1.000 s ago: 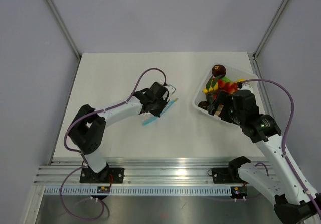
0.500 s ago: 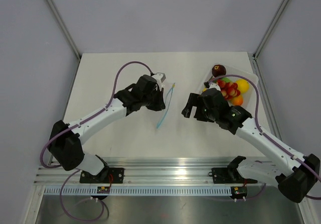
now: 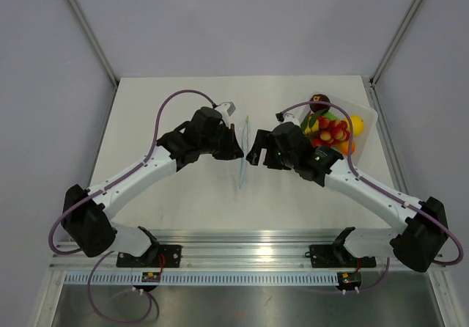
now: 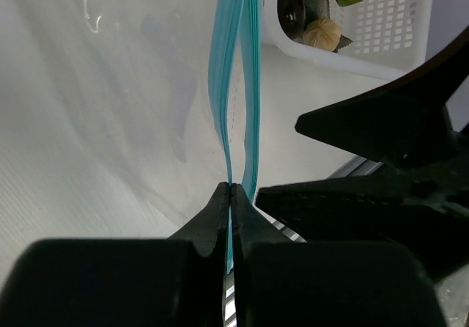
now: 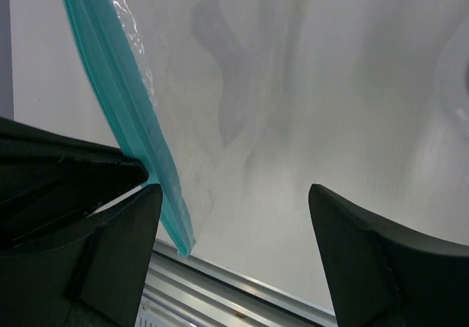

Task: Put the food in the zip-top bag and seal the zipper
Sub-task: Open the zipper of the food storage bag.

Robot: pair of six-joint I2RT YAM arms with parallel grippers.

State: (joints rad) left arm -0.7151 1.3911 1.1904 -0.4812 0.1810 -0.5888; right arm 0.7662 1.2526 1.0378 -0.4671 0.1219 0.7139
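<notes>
The zip-top bag (image 3: pixel 242 155) hangs upright at mid-table, seen edge-on, its blue-teal zipper (image 4: pixel 233 78) running top to bottom. My left gripper (image 3: pixel 233 149) is shut on one lip of the zipper (image 4: pixel 230 195); the other lip bows away to the right. My right gripper (image 3: pixel 253 151) is open just right of the bag, its fingers (image 5: pixel 117 254) wide apart with the zipper strip (image 5: pixel 124 100) beside the left finger. The food (image 3: pixel 330 130), maroon, yellow, red and green pieces, lies in a white basket (image 3: pixel 366 118) at the right.
The white perforated basket (image 4: pixel 388 26) stands beyond the bag in the left wrist view. The metal rail at the table's near edge (image 5: pixel 242 290) shows below the right fingers. Angled frame posts flank the back corners.
The left gripper has lifted the bag higher. The right arm has swung left, away from the basket, to the bag with its jaws open.
</notes>
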